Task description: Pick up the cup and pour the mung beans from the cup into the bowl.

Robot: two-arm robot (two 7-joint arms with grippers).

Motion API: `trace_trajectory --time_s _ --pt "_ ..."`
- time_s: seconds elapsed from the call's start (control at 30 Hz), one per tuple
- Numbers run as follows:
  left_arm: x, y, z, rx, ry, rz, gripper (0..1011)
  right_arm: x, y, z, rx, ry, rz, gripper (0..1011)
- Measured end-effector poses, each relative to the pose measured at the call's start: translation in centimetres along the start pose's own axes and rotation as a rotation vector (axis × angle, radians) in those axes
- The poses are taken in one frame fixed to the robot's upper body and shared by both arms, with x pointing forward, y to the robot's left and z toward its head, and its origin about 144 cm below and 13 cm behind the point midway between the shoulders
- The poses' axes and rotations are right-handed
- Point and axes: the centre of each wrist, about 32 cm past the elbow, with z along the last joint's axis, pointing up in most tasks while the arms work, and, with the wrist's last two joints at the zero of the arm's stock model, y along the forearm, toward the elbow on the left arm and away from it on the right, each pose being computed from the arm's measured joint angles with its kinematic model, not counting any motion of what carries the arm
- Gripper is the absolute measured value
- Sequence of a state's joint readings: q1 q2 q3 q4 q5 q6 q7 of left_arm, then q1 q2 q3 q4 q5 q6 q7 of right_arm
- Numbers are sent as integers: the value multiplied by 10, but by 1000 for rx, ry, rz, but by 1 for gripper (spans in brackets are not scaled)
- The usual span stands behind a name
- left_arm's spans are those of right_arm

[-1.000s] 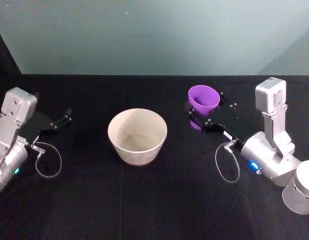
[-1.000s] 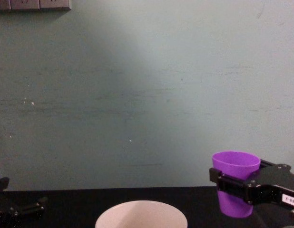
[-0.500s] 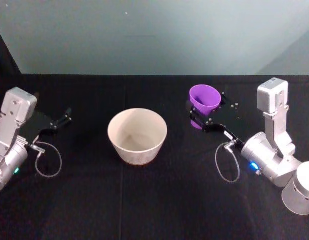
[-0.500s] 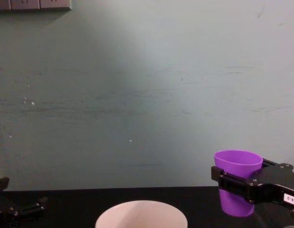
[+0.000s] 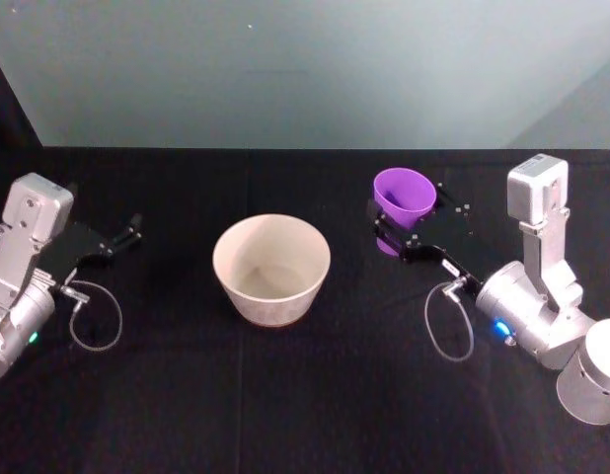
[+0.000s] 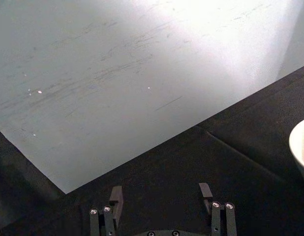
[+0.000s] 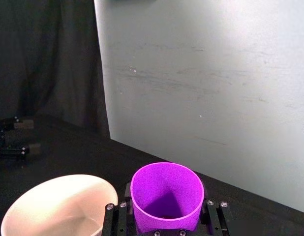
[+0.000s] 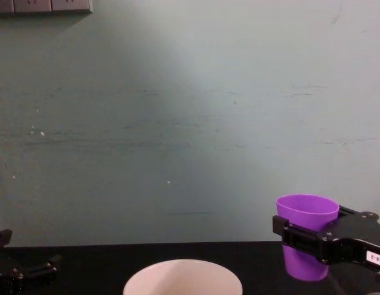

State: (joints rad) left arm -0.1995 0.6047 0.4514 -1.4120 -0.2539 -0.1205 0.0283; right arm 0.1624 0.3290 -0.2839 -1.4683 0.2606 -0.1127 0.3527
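The purple cup [image 5: 403,195] is held upright above the black table, right of the bowl, with my right gripper [image 5: 406,223] shut around its body. In the right wrist view the cup [image 7: 166,195] sits between the black fingers [image 7: 115,216], and a few dark bits lie at its bottom. The chest view has the cup [image 8: 307,233] clamped in the right gripper [image 8: 304,241] at the right. The cream bowl [image 5: 271,268] stands at the table's middle, its inside bare; its rim [image 8: 182,274] rises at the bottom of the chest view. My left gripper [image 5: 125,235] is parked open at the far left.
A black cloth covers the table [image 5: 305,395]. A pale green wall [image 5: 305,69] stands behind it. Loose cables hang by both arms, one on the right [image 5: 448,326] and one on the left [image 5: 93,316]. The bowl's edge [image 6: 299,147] lies off to one side of the open left fingers [image 6: 116,196].
The right gripper held the cup practically in place; in the last half second it has barely moved. The left arm stayed still.
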Motion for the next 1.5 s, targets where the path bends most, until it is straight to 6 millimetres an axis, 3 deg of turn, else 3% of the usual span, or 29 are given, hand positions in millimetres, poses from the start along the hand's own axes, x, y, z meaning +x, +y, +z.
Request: trace_trajectory --time_s 1.5 --pt "0 0 0 0 0 0 1000 0 0 0 0 -1 1 724"
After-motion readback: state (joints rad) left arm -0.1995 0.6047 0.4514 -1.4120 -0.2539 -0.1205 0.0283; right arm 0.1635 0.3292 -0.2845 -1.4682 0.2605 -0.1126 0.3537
